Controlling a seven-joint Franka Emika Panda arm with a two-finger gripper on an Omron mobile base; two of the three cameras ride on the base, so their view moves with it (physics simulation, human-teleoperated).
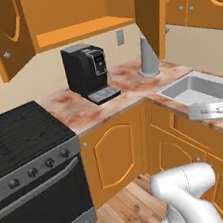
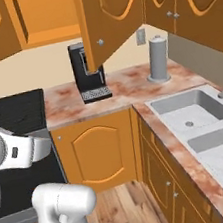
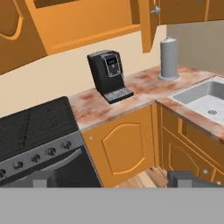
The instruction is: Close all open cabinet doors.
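Pincer [image 3: 114,179]: released, jaws wide apart, grasping nothing, held low before the base cabinets. Cabinet doors: left door [image 1: 6,35] and right door [image 1: 150,11] both swung open, high above and well beyond the pincer, flanking a bare shelf [image 1: 84,30]. Countertop [image 3: 144,87] ahead of the pincer carries a coffee machine [image 3: 108,75] and a grey canister [image 3: 169,59]; stove [image 3: 35,131] to its left, sink [image 3: 205,98] to its right.
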